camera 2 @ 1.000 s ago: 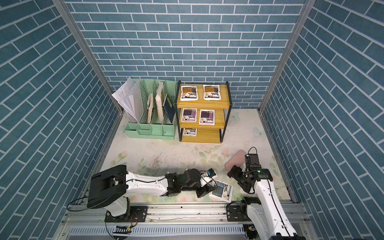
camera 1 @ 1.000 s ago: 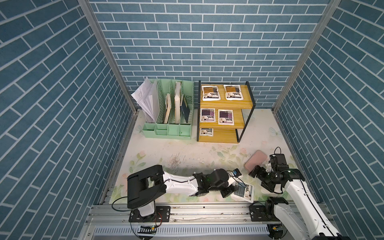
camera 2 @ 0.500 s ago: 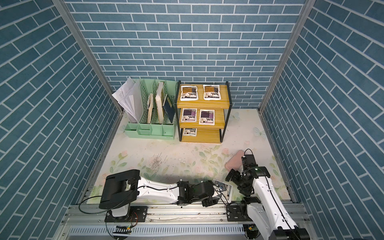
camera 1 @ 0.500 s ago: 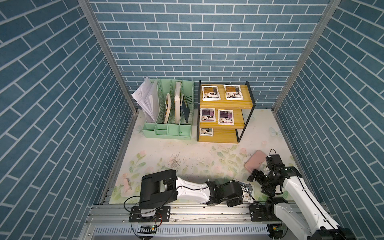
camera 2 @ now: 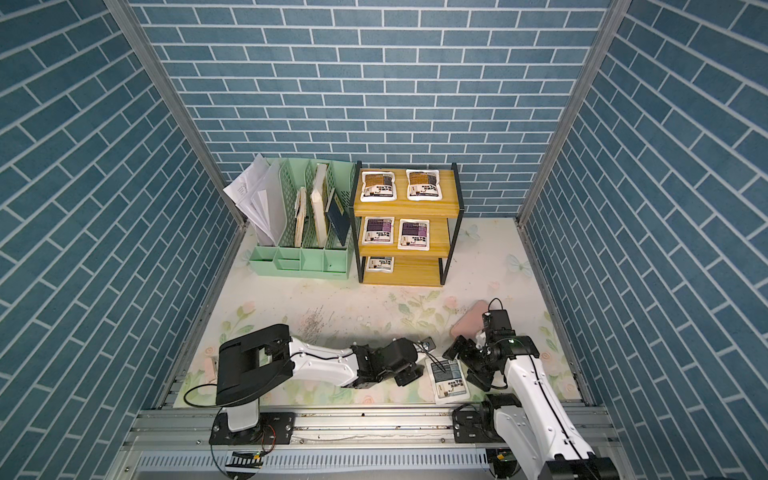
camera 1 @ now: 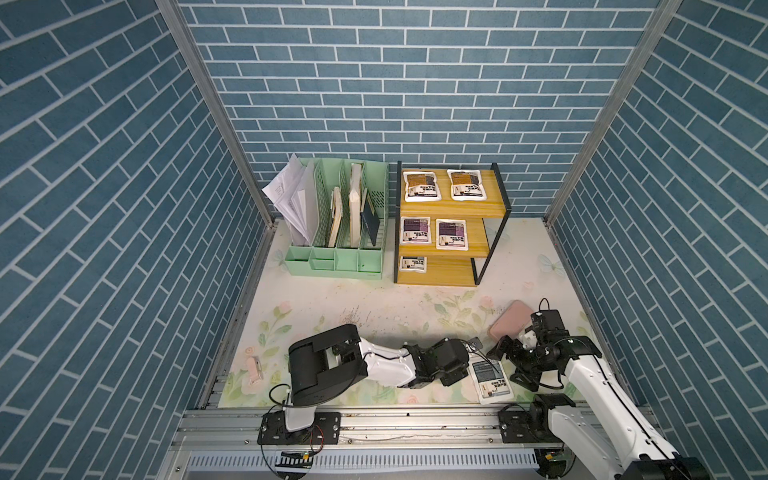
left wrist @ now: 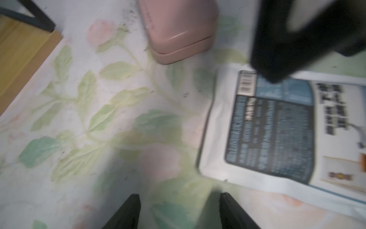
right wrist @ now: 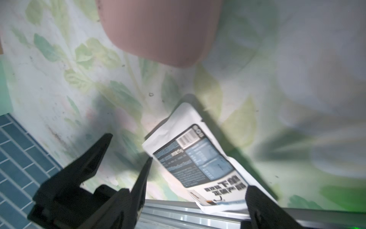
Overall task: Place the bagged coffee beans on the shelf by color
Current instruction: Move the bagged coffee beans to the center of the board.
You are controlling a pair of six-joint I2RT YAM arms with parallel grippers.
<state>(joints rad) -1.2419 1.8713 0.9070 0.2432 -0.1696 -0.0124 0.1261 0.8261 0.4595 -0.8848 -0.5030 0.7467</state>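
A grey-blue bag of coffee beans lies flat at the mat's front edge, partly over the rail. My right gripper hovers open over it, a finger on each side of the bag. Just left of the bag, my left gripper is open and holds nothing. At the back, the shelf carries two orange-brown bags on top, two purple bags in the middle and one grey-blue bag at the bottom.
A pink rounded case lies just behind the right gripper. A mint-green file organizer with papers stands left of the shelf. The metal rail borders the mat's front, and blue brick walls close in three sides.
My left gripper has opened and let go of the grey-blue bag. The bag now lies flat. My right gripper has moved left, over the bag.
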